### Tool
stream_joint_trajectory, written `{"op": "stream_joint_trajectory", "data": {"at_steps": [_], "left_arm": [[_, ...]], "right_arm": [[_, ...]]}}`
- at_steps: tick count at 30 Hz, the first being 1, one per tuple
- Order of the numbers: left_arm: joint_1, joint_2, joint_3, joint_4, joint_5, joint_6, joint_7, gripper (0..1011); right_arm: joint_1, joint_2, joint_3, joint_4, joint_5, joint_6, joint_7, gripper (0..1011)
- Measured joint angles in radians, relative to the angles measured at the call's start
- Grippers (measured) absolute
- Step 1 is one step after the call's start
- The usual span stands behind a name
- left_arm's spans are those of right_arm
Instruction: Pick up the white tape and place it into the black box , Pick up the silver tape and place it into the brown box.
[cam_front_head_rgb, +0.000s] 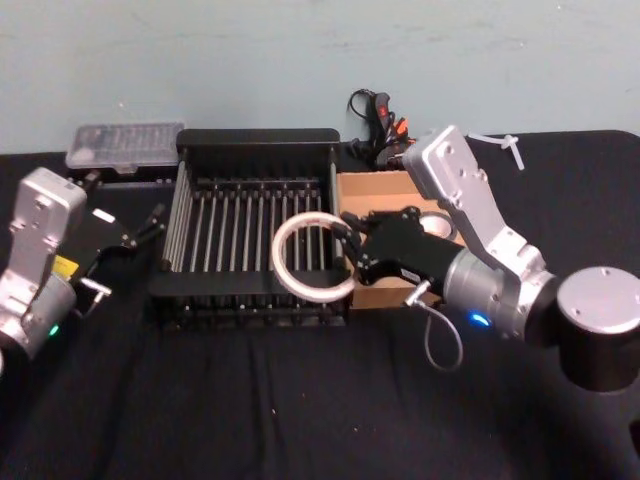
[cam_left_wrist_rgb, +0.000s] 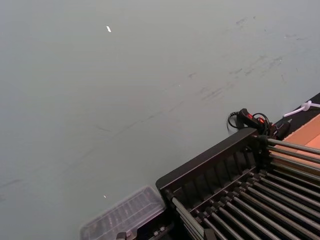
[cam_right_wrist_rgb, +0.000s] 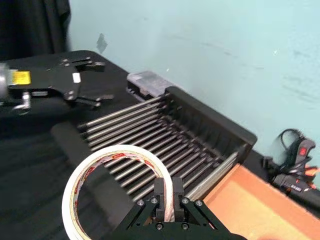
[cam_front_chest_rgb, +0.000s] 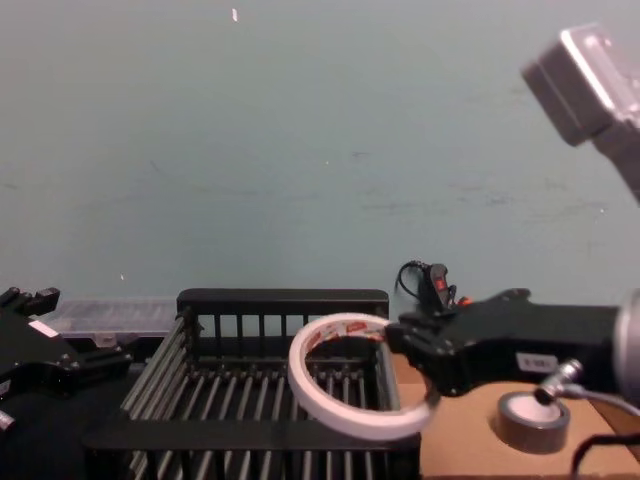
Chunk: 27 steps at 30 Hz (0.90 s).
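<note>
Right gripper (cam_front_head_rgb: 350, 243) is pinching the white tape (cam_front_head_rgb: 312, 257) by its rim, hovering over the black box (cam_front_head_rgb: 255, 140)'s right wall; release here is probably risking the ring catching that rim. Left gripper (cam_front_head_rgb: 150, 222) is idling open near the counter's left edge.

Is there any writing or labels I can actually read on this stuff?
None can be read.
White tape, held by the right gripper: red print on the inner core, too blurred to read.
Right gripper: white label, too small.
Left gripper: yellow label and white label, both illegible.

Even, soft indoor light with faint shadows; the pale wall (cam_front_chest_rgb: 300, 150) reads bright while the black tabletop (cam_front_head_rgb: 300, 400) swallows detail, and all views look slightly soft
</note>
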Motion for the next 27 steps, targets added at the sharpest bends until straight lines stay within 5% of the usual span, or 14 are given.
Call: {"op": "stream_joint_trajectory", "data": {"at_steps": [9, 27], "left_arm": [[0.0, 0.0, 0.0, 0.0, 0.0, 0.0, 0.0, 1001], [0.0, 0.0, 0.0, 0.0, 0.0, 0.0, 0.0, 1001]], "right_arm": [[0.097, -0.06, -0.021, 0.122, -0.045, -0.042, -0.015, 101], [0.304, -0.229, -0.056, 0.471, -0.134, -0.162, -0.053, 101]]}}
